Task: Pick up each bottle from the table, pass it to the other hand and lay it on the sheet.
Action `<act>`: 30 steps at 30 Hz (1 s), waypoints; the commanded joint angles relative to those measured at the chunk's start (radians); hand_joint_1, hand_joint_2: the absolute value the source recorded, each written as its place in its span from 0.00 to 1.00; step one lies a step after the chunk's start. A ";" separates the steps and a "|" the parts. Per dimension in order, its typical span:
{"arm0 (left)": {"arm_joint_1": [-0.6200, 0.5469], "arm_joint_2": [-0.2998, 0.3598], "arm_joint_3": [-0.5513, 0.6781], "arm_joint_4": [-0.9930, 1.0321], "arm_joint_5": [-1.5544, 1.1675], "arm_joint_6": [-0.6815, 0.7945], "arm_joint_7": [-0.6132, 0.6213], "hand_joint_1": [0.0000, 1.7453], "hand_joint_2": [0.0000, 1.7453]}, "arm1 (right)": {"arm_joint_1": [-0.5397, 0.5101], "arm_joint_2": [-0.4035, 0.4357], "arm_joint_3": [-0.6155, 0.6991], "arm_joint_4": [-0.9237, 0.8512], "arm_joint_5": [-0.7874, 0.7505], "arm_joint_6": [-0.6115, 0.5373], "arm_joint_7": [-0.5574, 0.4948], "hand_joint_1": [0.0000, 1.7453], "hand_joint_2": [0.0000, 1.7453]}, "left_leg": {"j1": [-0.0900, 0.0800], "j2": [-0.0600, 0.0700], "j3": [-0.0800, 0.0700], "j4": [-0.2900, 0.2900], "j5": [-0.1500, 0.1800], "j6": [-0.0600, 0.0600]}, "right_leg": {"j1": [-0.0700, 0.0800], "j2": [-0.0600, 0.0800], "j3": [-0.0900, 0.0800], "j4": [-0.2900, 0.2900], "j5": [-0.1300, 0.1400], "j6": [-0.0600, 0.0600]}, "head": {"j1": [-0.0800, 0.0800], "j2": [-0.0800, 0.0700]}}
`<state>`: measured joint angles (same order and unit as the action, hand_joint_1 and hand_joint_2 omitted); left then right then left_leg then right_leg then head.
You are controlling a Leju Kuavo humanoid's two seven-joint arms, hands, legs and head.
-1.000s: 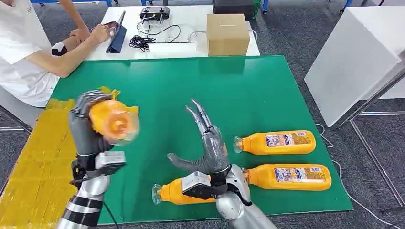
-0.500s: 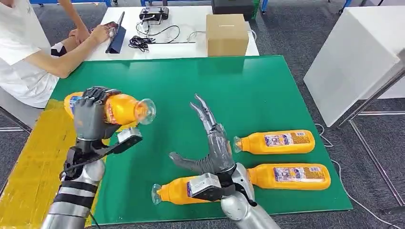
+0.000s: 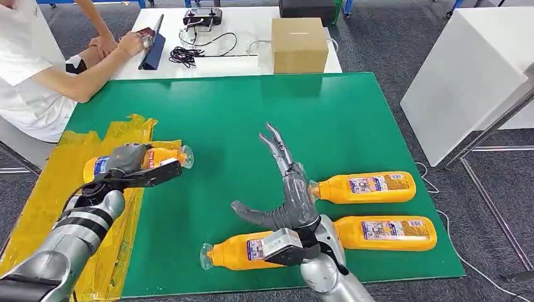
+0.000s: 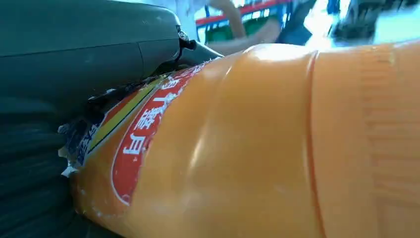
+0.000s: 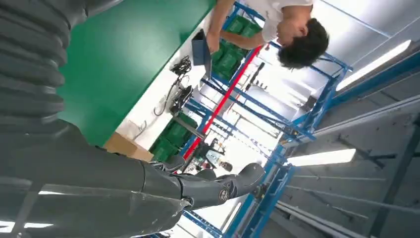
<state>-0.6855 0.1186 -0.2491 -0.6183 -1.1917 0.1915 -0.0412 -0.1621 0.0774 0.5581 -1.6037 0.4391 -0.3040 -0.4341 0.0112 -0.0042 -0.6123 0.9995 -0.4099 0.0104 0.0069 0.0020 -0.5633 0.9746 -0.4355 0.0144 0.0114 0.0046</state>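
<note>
Left hand [image 3: 124,161] grips bottle [image 3: 160,155] low over sheet [image 3: 75,182], mid-left of frame. Seat it flat before letting go. Right hand [image 3: 284,189] fingers spread, empty.

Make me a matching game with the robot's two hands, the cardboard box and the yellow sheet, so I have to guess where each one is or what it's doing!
Things:
1. left hand
2. right hand
3. cardboard box
4. yellow sheet

Descriptions:
A. on the white table behind the green mat
B. spread wide, holding nothing
C. along the green mat's left edge
D. holds an orange bottle

Pairs: 1-D, 2-B, 3-A, 4-C
</note>
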 commanded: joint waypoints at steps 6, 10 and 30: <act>-0.092 -0.008 -0.069 0.268 -0.008 -0.126 0.052 0.00 1.00 | -0.027 -0.008 -0.011 0.025 0.026 0.005 0.016 0.00 1.00 | -0.001 0.001 0.006 -0.001 -0.002 0.000 | 0.000 0.000 0.006 -0.001 -0.002 0.001 | 0.000 0.000; -0.080 -0.014 -0.045 0.248 0.014 -0.078 0.043 0.00 1.00 | -0.027 -0.011 -0.010 0.027 0.033 0.002 0.019 0.00 1.00 | -0.001 0.000 0.006 -0.001 -0.001 0.000 | 0.000 0.000 0.006 -0.001 -0.001 0.001 | 0.000 0.000; 0.128 -0.034 0.231 -0.126 0.561 -0.152 -0.348 0.00 1.00 | 0.015 -0.070 0.036 0.024 0.090 0.015 0.039 0.00 1.00 | 0.000 0.000 0.007 -0.002 -0.002 0.000 | 0.000 -0.001 0.008 -0.003 -0.001 0.001 | 0.000 0.000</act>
<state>-0.6922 0.1068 -0.2187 -0.4871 -1.0036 0.2507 -0.1302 -0.1543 0.0759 0.5558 -1.6037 0.4905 -0.3063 -0.4124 0.0112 -0.0048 -0.6107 0.9994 -0.4098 0.0103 0.0077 0.0015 -0.5616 0.9746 -0.4355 0.0143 0.0115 0.0046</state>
